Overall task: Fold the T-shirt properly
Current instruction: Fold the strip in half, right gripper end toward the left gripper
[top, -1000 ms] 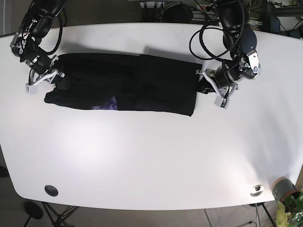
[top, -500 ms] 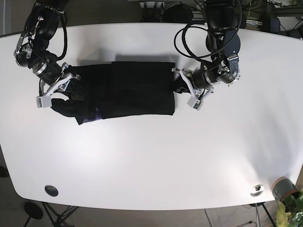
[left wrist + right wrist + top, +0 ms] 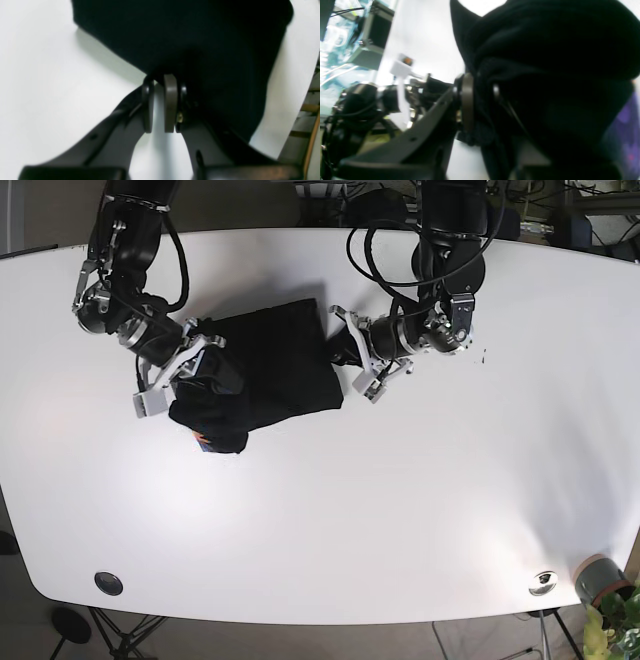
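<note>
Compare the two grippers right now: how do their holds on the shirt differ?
The right gripper is buried in bunched cloth; the left gripper pinches only a thin edge, with a gap visible between its fingers. The right gripper sits at the rumpled end of the shirt, the left at the flatter end. Both are closed on the shirt.

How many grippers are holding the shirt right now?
2. The left gripper pinches the shirt at its right edge; the right gripper grips bunched fabric at its left end.

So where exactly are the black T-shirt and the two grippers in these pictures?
T-shirt (image 3: 285, 365): base view, on the flat top layer of fabric.
left gripper (image 3: 160, 105): left wrist view, between its fingertips.
right gripper (image 3: 481, 105): right wrist view, between its fingertips, clamped on cloth.
</note>
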